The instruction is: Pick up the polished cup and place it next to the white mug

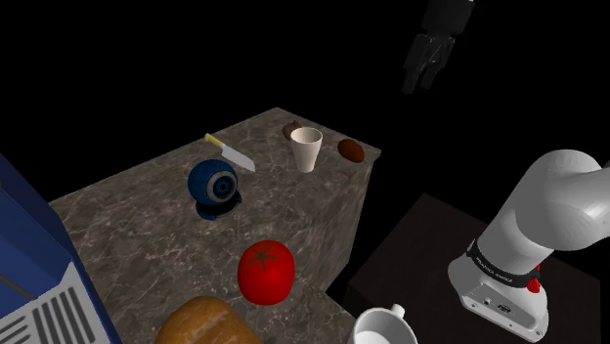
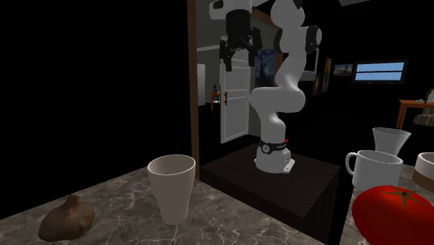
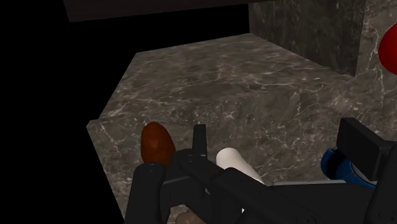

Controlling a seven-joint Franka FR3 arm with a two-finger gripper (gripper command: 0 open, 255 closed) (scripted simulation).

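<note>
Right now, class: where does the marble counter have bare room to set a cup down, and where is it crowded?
Free: the stretch of marble counter between the blue round camera and the blue appliance; also the strip between camera and tomato. Crowded: the far corner, with cup, knife and a brown lump. Tighter by the white mug, with tomato and loaf nearby.

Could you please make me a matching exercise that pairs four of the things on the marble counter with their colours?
Things:
1. tomato
2. handleless cup
3. ball-shaped gadget
4. oval lump beside the cup

Colours:
A. blue
B. brown
C. red
D. cream white

Pairs: 1-C; 2-D; 3-A; 4-B.
</note>
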